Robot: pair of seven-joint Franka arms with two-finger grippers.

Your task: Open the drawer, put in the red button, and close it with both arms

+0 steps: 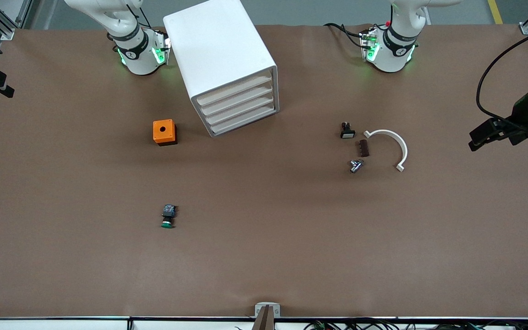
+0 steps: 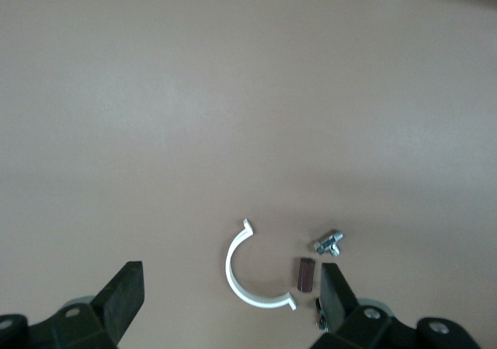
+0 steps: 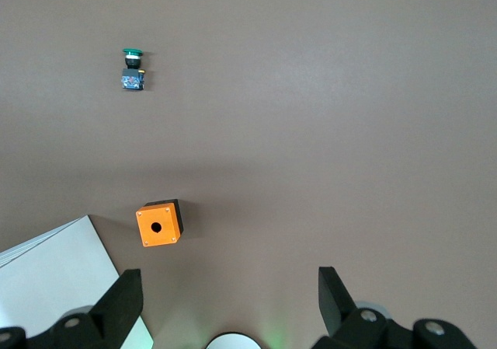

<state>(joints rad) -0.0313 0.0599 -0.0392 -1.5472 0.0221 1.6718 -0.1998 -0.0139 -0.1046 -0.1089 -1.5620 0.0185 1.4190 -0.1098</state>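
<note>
The red button shows in no view. The white drawer cabinet [image 1: 220, 55] stands near the right arm's base, with all its drawers [image 1: 239, 107] shut; a corner of it shows in the right wrist view [image 3: 46, 275]. My left gripper [image 2: 231, 275] is open and empty, high over the table above a white half-ring clamp [image 2: 256, 298]. My right gripper [image 3: 231, 280] is open and empty, high over the table by its own base and the cabinet. The arms' bases and grippers show in the front view.
A green-capped button [image 1: 168, 216] lies nearer the front camera, also in the right wrist view [image 3: 133, 69]. An orange box [image 1: 164, 132] sits beside the cabinet. Toward the left arm's end lie the clamp [image 1: 403, 147], a brown block [image 1: 363, 148], a metal bolt [image 1: 355, 165] and a small black white-ended part [image 1: 347, 130].
</note>
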